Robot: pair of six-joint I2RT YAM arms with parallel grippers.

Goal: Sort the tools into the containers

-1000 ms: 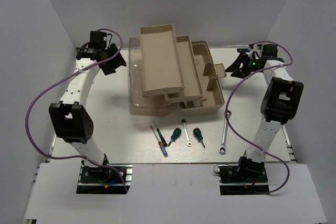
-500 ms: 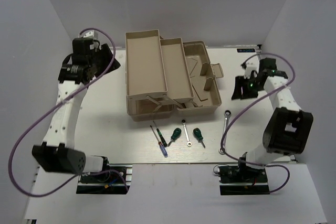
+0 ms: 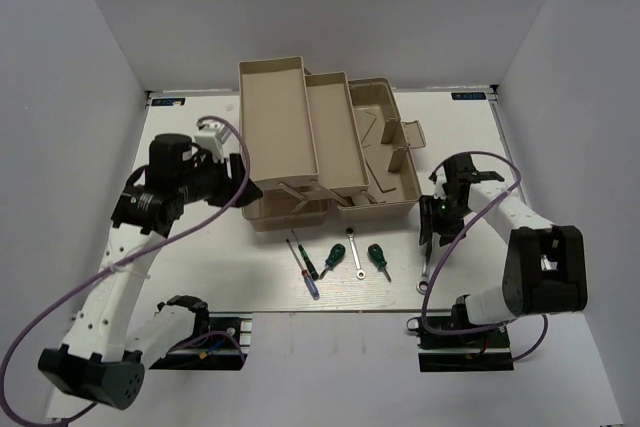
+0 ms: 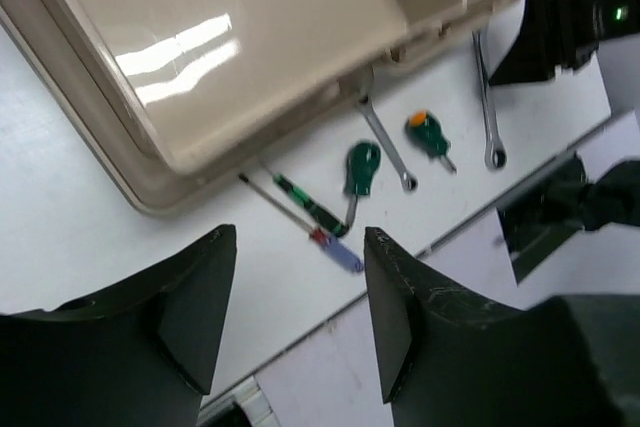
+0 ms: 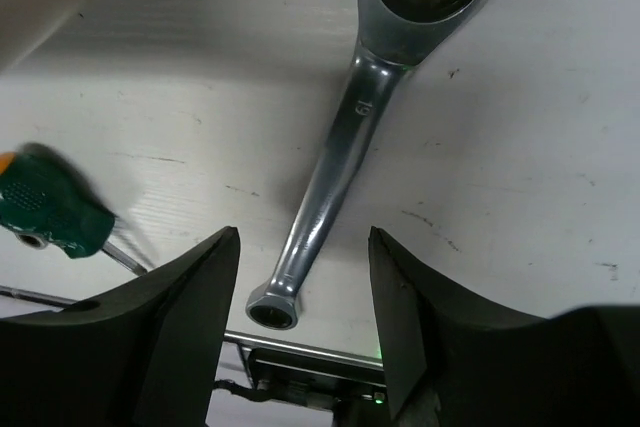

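Observation:
Several tools lie in a row in front of the open beige toolbox [image 3: 390,162] with its two spread trays [image 3: 278,122]: two thin precision screwdrivers [image 3: 300,255], one blue-handled [image 3: 313,285], two green-handled screwdrivers [image 3: 332,257] [image 3: 378,259], a small wrench [image 3: 354,250] and a long wrench [image 3: 426,272]. My right gripper [image 3: 432,227] is open just above the long wrench [image 5: 340,157], fingers either side of its middle. My left gripper [image 3: 238,182] is open and empty beside the toolbox's left front. In the left wrist view the gripper [image 4: 298,237] looks over the tools [image 4: 362,167].
The toolbox fills the middle back of the white table [image 3: 200,277]. A green screwdriver [image 5: 50,212] lies left of the right gripper [image 5: 303,237]. The table's front edge and the right arm's base [image 3: 465,337] are close in front of the long wrench. White walls enclose the sides and back.
Both arms swung from the back toward the front. The right gripper came down over the long wrench. The left gripper moved to the toolbox's left front. The trays spread open early on.

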